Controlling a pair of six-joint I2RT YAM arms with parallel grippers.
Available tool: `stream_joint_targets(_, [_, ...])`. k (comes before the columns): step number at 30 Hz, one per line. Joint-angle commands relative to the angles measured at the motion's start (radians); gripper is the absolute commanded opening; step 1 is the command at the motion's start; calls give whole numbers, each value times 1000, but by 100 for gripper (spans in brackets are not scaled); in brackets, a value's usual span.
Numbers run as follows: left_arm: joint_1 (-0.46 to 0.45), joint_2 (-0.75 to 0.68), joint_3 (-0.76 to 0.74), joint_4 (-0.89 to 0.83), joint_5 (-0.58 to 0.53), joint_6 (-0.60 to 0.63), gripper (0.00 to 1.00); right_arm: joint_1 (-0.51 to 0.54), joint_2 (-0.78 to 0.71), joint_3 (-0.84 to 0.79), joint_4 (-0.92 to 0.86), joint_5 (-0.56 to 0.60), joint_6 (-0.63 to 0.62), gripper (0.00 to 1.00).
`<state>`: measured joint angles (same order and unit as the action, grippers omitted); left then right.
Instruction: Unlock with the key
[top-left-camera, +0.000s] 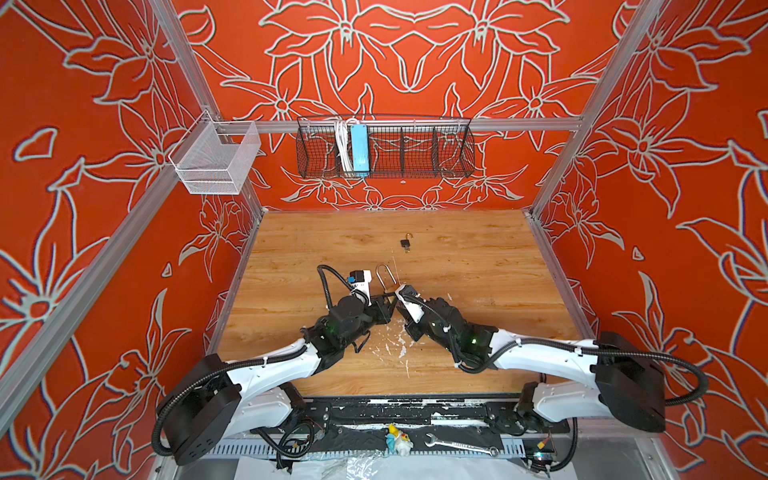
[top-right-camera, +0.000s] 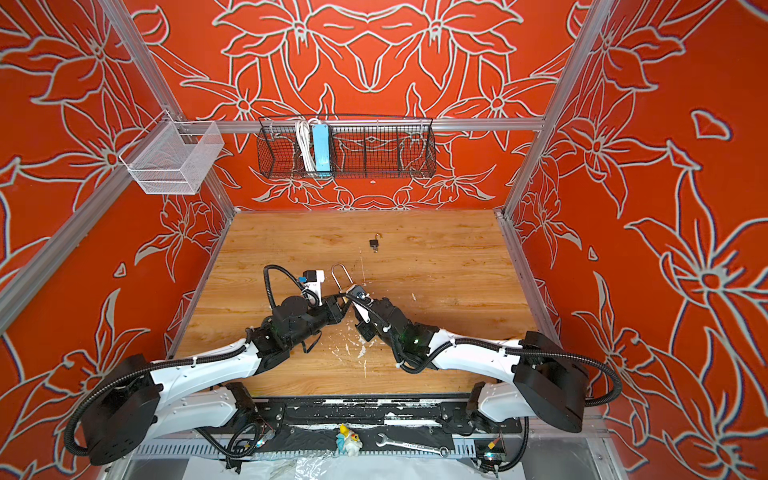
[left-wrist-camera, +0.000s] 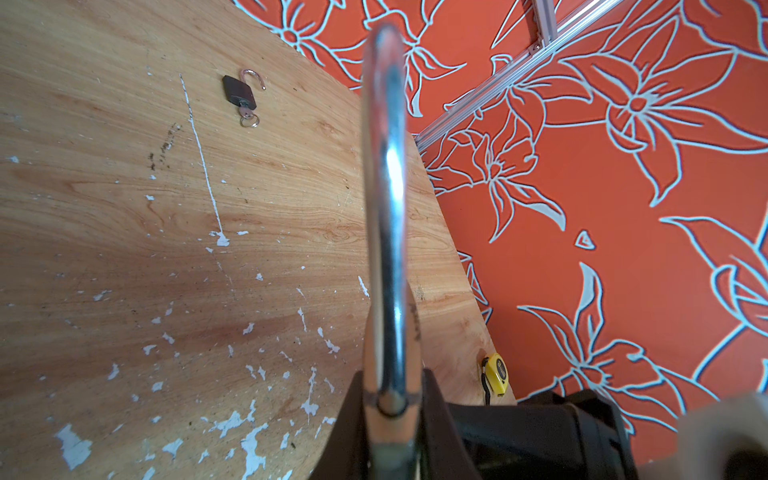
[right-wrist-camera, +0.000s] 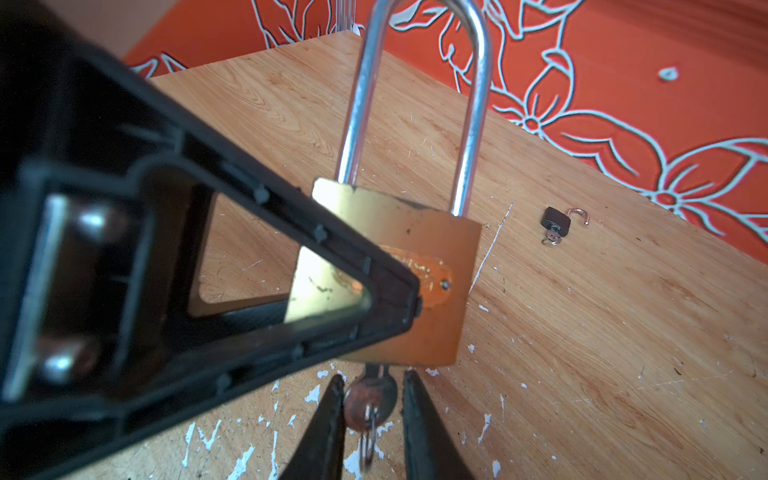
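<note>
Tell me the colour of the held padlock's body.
Brass gold, tinged orange; the padlock shows best in the right wrist view.

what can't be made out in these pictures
Blade of the round-headed key: right wrist view, inside brass long-shackle padlock.
Silver shackle top: same view, cut by frame edge.
Padlock lettering: blurred, partly behind black left pincer.
Small black padlock in both top views: too small for detail.

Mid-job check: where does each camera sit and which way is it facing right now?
Top views: high at the front, looking down at the table; both arms show.
Left wrist: behind the left claw, looking along the shackle of the brass padlock.
Right wrist: behind the right claw, facing the key.
Shared: both wrist views catch the small padlock.
</note>
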<state>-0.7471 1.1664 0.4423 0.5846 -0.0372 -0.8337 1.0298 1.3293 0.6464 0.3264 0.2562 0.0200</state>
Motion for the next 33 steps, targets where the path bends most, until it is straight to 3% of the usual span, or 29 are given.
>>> stream_joint_targets(1, [-8,-2,40,87,-9,4,0,7,-1,36,-1,31,3,24])
stream_joint_targets(22, [-9,-13,21,99,-56,44,0,12,10,46,-9,16,13,10])
stream_joint_targets(33, [-8,-22,-61,293,8,157,0,10,-26,22,20,-14,54,4])
